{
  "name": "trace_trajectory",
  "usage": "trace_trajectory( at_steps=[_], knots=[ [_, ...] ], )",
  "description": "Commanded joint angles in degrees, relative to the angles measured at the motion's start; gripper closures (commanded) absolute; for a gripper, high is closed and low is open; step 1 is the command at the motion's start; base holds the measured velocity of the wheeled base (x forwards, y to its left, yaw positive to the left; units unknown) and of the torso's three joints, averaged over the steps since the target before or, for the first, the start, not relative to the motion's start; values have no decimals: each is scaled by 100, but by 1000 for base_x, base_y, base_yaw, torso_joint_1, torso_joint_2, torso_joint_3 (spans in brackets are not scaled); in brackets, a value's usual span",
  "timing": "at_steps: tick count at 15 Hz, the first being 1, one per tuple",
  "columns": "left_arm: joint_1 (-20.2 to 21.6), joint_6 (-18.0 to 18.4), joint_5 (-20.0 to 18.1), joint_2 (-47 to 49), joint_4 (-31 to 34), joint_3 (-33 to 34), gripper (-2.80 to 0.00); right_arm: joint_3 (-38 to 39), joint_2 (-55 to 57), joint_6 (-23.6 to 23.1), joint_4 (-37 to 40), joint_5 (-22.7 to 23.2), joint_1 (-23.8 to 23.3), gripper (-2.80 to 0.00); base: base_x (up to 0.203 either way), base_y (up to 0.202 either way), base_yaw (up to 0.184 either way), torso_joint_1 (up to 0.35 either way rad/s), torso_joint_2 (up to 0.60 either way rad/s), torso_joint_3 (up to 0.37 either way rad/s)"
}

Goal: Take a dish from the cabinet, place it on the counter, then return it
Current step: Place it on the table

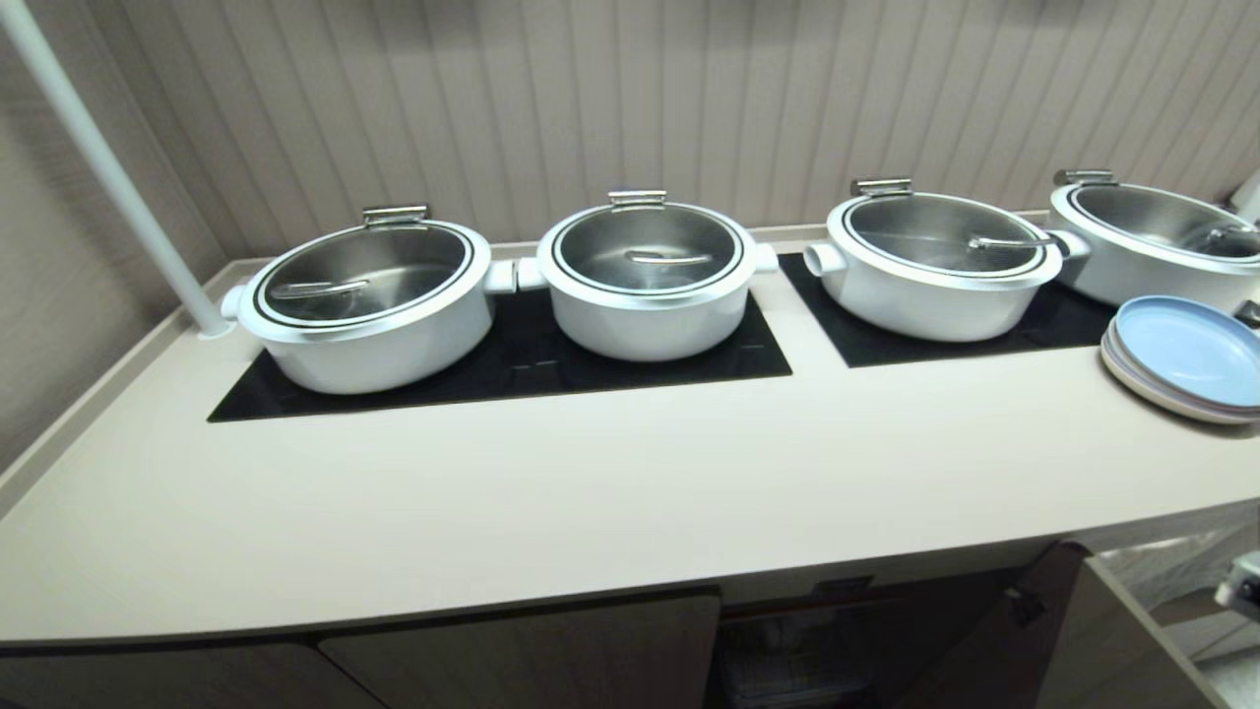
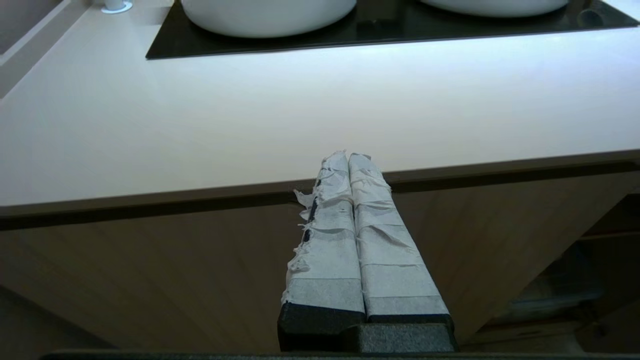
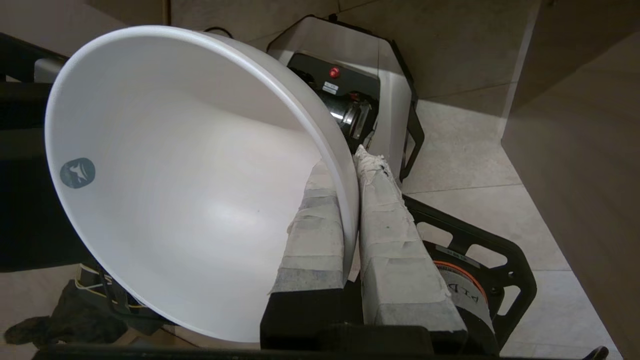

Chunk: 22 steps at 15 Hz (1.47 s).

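Observation:
The dish [image 3: 175,190] is a plain white bowl with a small grey mark inside, hanging tilted over the tiled floor in the right wrist view. My right gripper [image 3: 348,167] is shut on its rim, one taped finger inside the bowl and one outside. My left gripper [image 2: 348,157] is shut on nothing and hangs still just before the counter's front edge. The beige counter [image 1: 591,492] fills the head view, and neither the dish nor an arm shows there. Below it, the cabinet [image 1: 532,650] has one door [image 1: 1102,630] swung open at the right, with a dark opening between.
Several white glass-lidded pots [image 1: 645,271] sit on black glass panels [image 1: 512,369] at the counter's back. A stack of pastel plates [image 1: 1186,354] lies at the right end. A white pole [image 1: 98,158] rises at the back left. The robot's light grey and black base [image 3: 470,240] lies under the dish.

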Motion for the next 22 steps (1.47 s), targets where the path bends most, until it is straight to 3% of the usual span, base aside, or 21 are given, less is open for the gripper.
trace_trajectory(
  at_steps=[1,22],
  knots=[
    [0,0,2,0,0,-1,0,2,-12,20,30,7,25,0,0,0,0,138,-289,-140],
    [0,0,2,0,0,2,0,4,-30,158,45,-195,216,0,0,0,0,80,-160,-81]
  ],
)
